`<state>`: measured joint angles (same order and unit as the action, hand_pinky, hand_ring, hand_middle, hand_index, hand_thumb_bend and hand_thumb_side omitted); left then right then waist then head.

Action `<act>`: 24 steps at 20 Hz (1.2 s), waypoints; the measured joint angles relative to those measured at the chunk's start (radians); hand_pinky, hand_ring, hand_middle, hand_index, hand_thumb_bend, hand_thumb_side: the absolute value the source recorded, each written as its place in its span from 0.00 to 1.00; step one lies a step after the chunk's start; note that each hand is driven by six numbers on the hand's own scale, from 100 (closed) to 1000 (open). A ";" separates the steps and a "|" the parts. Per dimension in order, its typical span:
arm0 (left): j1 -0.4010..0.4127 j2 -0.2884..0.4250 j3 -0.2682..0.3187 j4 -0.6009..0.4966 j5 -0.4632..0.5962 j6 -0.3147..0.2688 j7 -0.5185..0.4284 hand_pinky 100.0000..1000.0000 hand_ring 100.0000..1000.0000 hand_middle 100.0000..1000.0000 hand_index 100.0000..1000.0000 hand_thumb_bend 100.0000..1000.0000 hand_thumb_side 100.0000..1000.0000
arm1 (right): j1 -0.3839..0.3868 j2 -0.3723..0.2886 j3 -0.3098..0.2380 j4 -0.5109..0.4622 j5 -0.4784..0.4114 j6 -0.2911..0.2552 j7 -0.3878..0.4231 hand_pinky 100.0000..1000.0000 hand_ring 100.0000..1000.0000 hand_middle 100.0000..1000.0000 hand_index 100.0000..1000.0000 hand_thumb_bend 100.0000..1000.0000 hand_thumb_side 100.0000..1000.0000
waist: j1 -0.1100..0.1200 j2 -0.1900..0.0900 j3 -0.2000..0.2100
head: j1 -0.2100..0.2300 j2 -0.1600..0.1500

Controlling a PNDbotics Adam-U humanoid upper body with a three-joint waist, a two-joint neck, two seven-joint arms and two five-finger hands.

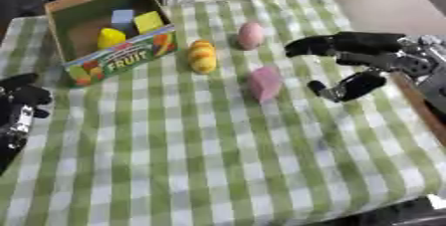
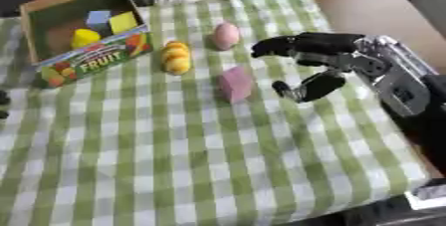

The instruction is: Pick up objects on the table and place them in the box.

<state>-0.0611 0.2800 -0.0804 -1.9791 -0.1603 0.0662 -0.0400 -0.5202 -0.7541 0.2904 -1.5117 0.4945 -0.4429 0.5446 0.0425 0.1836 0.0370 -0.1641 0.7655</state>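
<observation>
Pink block (image 1: 265, 83) just left of my right hand (image 2: 335, 58), fingers spread and empty, looks light and rigid, so I'd pinch its flat sides.

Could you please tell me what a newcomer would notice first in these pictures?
Probably the black right robot hand, open above the green checked cloth, just right of a pink block. Next, the FRUIT box at far left, holding yellow and blue blocks, with a striped yellow piece beside it.
</observation>
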 measured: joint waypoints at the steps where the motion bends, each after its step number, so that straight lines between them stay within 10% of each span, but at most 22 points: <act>1: 0.001 0.000 -0.003 0.000 0.000 0.001 -0.003 0.57 0.63 0.55 0.79 0.00 0.67 | -0.005 0.006 0.001 0.012 0.005 -0.004 -0.001 0.87 0.96 1.00 1.00 0.00 0.29 | 0.001 0.000 0.001 | -0.001 0.000; 24: 0.012 -0.026 -0.015 0.000 -0.017 0.014 -0.054 0.58 0.63 0.55 0.80 0.00 0.70 | -0.080 0.102 0.035 0.133 0.018 -0.050 -0.009 0.86 0.93 1.00 1.00 0.00 0.33 | 0.001 -0.001 0.015 | -0.014 0.000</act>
<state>-0.0487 0.2540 -0.0953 -1.9791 -0.1775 0.0805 -0.0936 -0.6005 -0.6523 0.3256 -1.3786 0.5122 -0.4933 0.5354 0.0439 0.1831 0.0517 -0.1777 0.7655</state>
